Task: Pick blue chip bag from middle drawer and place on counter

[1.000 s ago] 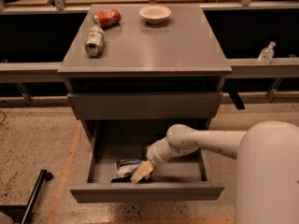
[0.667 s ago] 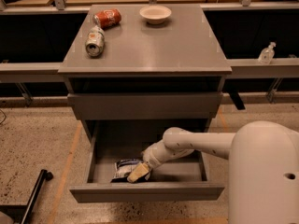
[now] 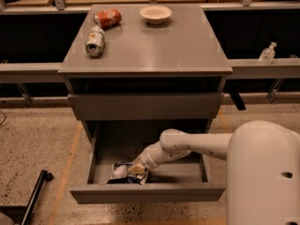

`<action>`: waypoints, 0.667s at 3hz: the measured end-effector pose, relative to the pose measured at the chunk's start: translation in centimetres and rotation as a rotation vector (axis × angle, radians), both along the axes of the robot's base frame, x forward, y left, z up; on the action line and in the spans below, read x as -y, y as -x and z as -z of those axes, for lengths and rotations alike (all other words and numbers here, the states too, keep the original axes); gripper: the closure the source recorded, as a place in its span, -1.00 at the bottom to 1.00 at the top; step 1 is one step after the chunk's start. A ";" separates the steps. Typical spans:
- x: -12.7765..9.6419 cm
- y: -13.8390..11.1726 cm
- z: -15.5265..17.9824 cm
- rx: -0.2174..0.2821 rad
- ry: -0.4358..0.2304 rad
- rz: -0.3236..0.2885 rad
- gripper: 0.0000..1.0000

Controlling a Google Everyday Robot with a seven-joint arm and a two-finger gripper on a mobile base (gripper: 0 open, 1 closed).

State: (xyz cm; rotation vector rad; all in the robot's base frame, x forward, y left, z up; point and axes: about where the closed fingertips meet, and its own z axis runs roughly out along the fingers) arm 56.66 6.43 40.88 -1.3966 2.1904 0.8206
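Speckled floor [image 3: 42,139] surrounds a grey drawer cabinet, seen from in front and a little above. Nearest to me, at the lower right, is the robot's bulky white body [image 3: 267,172]. From it a white arm [image 3: 187,146] reaches leftward and down into the middle drawer [image 3: 147,192], which stands pulled open at the foot of the cabinet. The blue chip bag [image 3: 119,171] lies crumpled in the left front part of that drawer, just behind its front wall. The gripper [image 3: 137,169] is down at the bag's right end, touching or overlapping it. I cannot tell whether it is wide, narrow or already clamped on the foil. Directly above the open drawer is a closed drawer front [image 3: 145,106], and above that the counter [image 3: 159,41]. On the counter's far left a silver can [image 3: 95,40] and a red can [image 3: 108,18] lie on their sides, close together, and a pale bowl [image 3: 155,13] stands at the far middle. Beyond, to the right, a small bottle [image 3: 267,54] stands on a ledge. In my judgement the slick foil could slip out of a shallow hold on one end. A straight lift could catch the bag or wrist on the closed drawer front overhead. Setting the bag down near the cans could start them rolling.
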 end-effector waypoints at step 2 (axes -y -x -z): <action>1.5 0.1 -6.2 0.086 -0.047 0.032 1.00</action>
